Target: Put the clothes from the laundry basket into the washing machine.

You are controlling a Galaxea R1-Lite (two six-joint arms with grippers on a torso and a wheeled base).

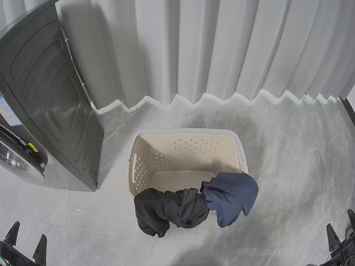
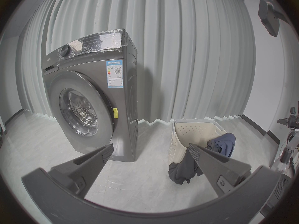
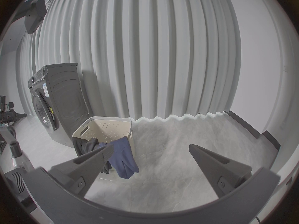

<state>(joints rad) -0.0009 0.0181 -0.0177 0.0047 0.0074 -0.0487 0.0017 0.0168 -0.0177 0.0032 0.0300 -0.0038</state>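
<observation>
A cream laundry basket stands on the floor in the middle. Over its near rim hang a dark grey garment and a blue garment. The grey washing machine stands to the left, its round door ajar. My left gripper is low at the near left, open and holding nothing. My right gripper is low at the near right, open too, apart from the basket.
A pleated white curtain closes off the back. The grey marbled floor lies bare around the basket. A dark skirting runs along the far right wall.
</observation>
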